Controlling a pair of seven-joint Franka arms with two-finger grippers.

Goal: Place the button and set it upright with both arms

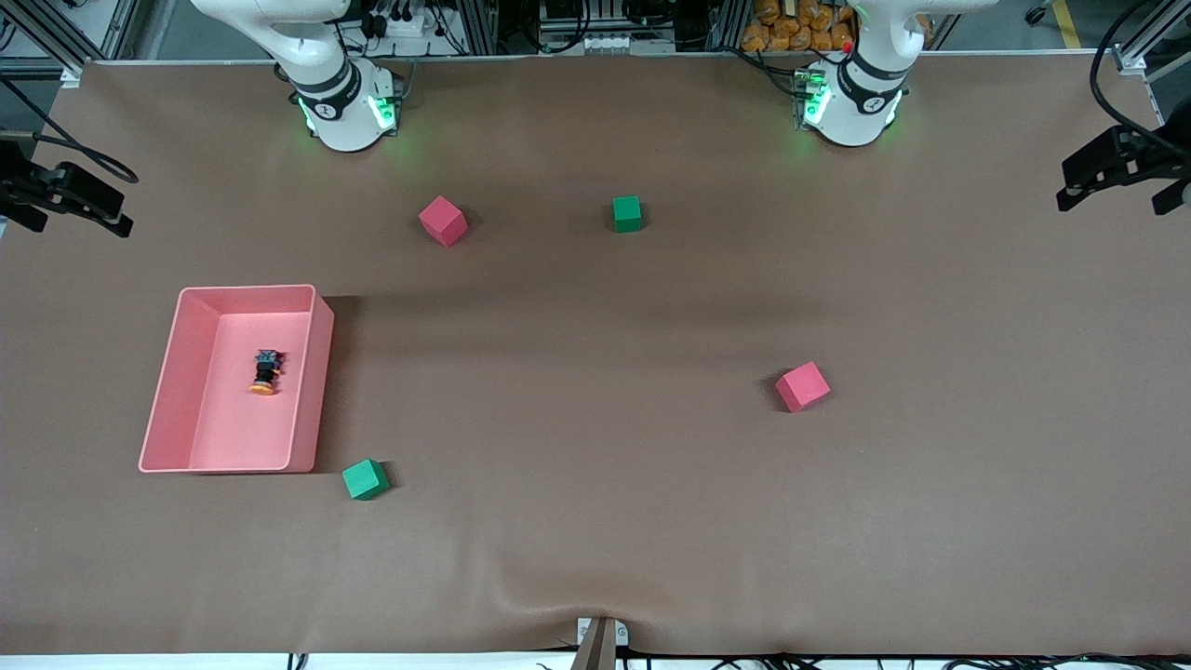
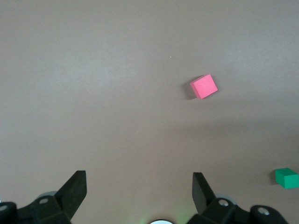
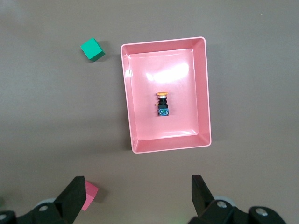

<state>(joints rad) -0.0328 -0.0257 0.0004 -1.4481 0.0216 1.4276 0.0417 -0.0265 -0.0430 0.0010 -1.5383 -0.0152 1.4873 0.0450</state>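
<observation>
On the plain brown desk [image 1: 595, 521], a pale pink plastic tray [image 1: 177, 372] holds the orange-capped, black-bodied, bluish-based button [image 1: 265, 372], with two pink and two green foam cubes around it.

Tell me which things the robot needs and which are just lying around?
Needed: button lying on its side in the pink tray; left hand and right hand, both open.
Lying around: two pink cubes, two green cubes.
</observation>
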